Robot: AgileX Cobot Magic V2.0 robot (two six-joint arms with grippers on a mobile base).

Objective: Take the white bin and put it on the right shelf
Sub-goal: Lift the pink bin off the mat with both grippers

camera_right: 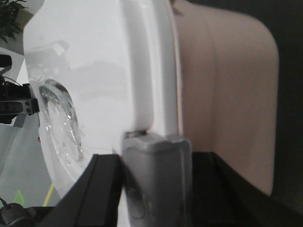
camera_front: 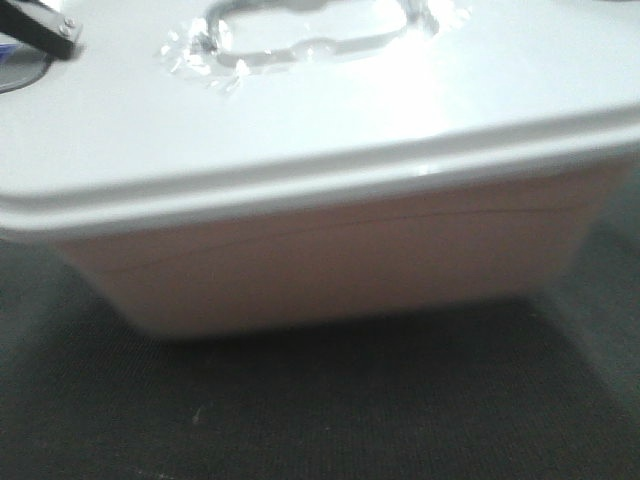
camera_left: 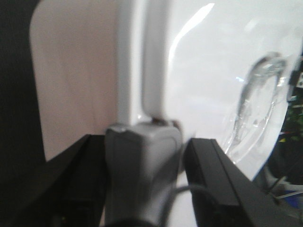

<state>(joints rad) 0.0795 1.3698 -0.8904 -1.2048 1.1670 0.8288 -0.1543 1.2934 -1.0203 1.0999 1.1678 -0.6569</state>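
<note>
The white bin [camera_front: 330, 260] fills the front view, its pinkish tub under a glossy white lid [camera_front: 300, 110] with a clear moulded handle [camera_front: 300, 40]. In the left wrist view my left gripper [camera_left: 142, 146] has a black finger on each side of a grey latch [camera_left: 142, 165] at the lid rim [camera_left: 151, 71]. It is shut on that end of the white bin. My right gripper [camera_right: 156, 158] grips the grey latch [camera_right: 158, 179] at the other end in the same way. The right shelf is out of view.
Dark carpet [camera_front: 350, 410] lies under and in front of the bin. Past the lid in the right wrist view are a potted plant [camera_right: 9, 19], black equipment [camera_right: 14, 101] and grey floor with a yellow line [camera_right: 49, 194]. Cables and green parts [camera_left: 291, 123] show at the left wrist view's right edge.
</note>
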